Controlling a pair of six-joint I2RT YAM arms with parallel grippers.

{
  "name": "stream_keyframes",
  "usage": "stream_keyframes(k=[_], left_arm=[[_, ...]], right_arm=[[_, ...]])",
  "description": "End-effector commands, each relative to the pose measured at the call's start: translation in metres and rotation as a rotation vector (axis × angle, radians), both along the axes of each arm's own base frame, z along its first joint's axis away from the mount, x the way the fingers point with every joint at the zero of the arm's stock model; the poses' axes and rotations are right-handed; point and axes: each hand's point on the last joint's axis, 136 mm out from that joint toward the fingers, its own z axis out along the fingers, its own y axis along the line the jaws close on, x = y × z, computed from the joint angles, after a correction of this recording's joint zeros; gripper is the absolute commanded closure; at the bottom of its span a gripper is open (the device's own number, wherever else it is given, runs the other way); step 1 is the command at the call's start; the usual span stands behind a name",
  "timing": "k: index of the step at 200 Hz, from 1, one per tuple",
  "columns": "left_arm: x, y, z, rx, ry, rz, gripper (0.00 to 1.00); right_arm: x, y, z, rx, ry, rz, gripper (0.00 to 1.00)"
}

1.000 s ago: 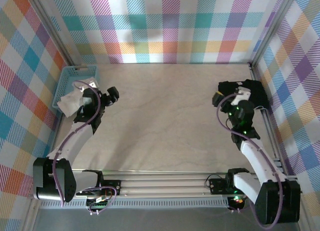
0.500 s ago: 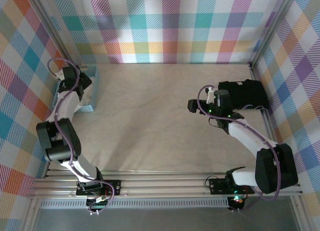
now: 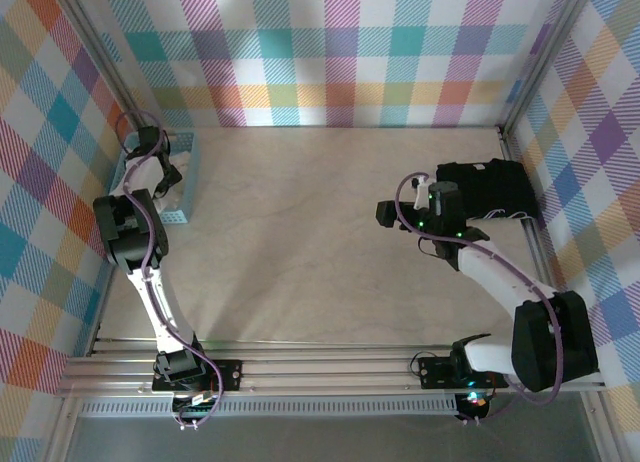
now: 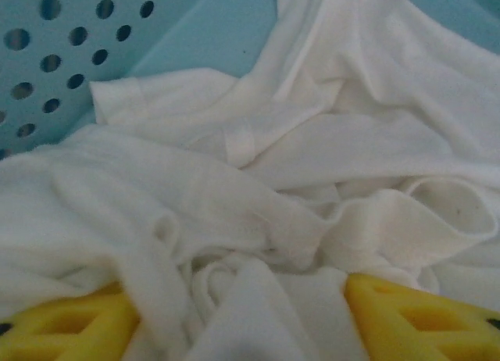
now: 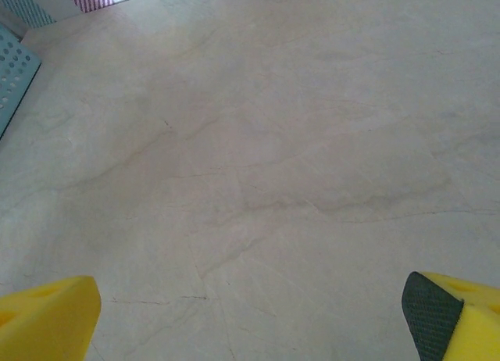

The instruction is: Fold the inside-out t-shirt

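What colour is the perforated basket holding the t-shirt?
Light blue; the perforated plastic basket shows best in the left wrist view.

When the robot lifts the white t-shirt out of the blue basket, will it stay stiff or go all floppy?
Probably very floppy: the t-shirt lies crumpled in soft folds in the blue basket. It looks thin, so it is likely light. Its slight sheen suggests it might slip a bit.
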Motion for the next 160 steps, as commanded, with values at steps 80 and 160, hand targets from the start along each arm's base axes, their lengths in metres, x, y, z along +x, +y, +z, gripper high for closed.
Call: stream_keyframes(k=[80,160], left_arm=[[-0.053,-0.026,0.263,0.094,-0.619,-0.011,1.0],[-0.17,-0.181,0.452,-0.124,-1.251,-0.453,1.0]], right_arm=[[-0.002,-0.013,0.01,-0.044,-0.029,-0.049,0.0],[0.032,-0.04,0.04,-0.151,-0.069,-0.174,0.0]])
